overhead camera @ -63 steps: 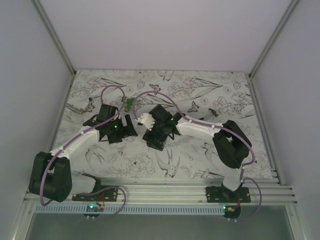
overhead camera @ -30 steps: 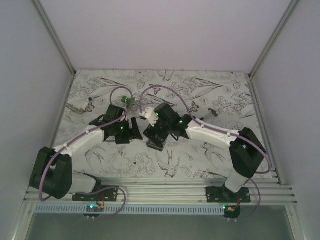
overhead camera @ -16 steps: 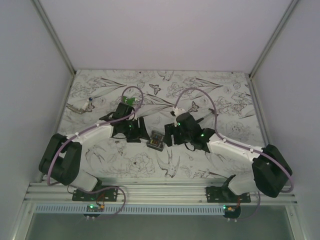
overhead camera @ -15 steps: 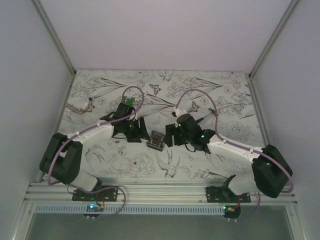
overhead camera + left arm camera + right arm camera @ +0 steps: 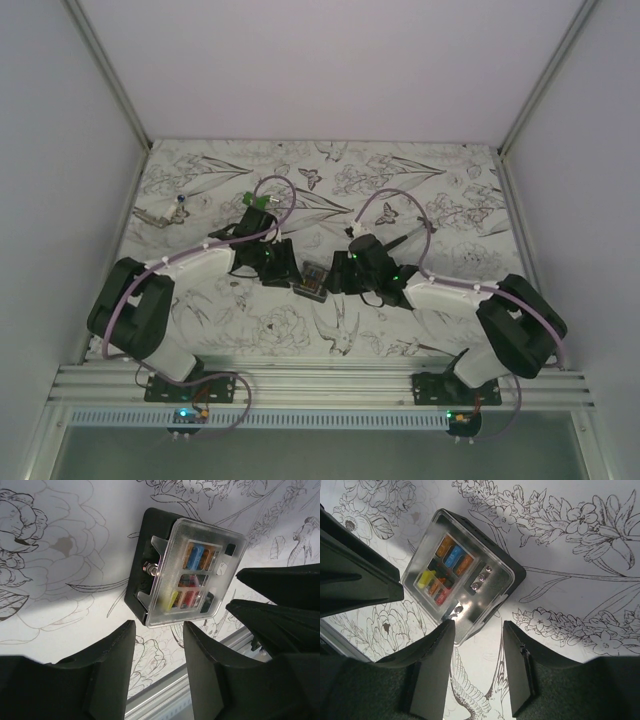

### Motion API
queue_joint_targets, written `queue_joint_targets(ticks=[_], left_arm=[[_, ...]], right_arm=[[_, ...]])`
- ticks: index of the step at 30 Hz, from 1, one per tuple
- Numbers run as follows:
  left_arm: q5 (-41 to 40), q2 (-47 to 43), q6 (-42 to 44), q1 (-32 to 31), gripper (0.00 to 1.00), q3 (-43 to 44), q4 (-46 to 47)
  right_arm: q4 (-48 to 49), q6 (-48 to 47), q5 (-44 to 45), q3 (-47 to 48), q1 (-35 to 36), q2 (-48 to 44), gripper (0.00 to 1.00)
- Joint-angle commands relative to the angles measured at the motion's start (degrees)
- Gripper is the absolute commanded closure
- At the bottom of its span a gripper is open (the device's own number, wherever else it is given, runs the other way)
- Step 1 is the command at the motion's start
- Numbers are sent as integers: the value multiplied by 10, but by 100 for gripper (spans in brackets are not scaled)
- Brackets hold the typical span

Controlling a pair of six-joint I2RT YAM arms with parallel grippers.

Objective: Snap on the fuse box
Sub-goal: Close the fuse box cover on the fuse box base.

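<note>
The fuse box (image 5: 316, 279) lies flat on the flower-printed table between my two grippers. It is a black square box with a clear cover (image 5: 192, 570) over orange, blue, red and yellow fuses. My left gripper (image 5: 291, 268) stands just left of it, open, with nothing between its fingers (image 5: 117, 652). The box (image 5: 150, 545) lies just beyond those fingertips. On the other side my right gripper (image 5: 338, 275) is open and empty too. In the right wrist view the box (image 5: 462, 570) sits just ahead of the right gripper (image 5: 478, 623), off to the left finger's (image 5: 432, 667) side.
A small green piece (image 5: 257, 201) lies behind the left arm. A thin tool (image 5: 155, 213) rests near the left wall. The aluminium rail (image 5: 320, 385) runs along the near edge. White walls close in the table on three sides.
Both grippers have shifted and flank the box on the table. Both pairs of jaws have narrowed. The box lies free between them.
</note>
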Motion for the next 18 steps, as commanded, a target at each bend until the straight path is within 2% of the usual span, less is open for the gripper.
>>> queue_joint_targets(ticks=[1,11,18], left_arm=[[16,10,1,-7,54,9,0],[6,34,-1,-16,71,-6,4],[-12,39,-16,-22,73,-42,6]], right_arm=[[31,24,-19,2,0,16,52],[28,25,-44,-11,0,74,61],[-5,20,-49,-17,0,97,64]])
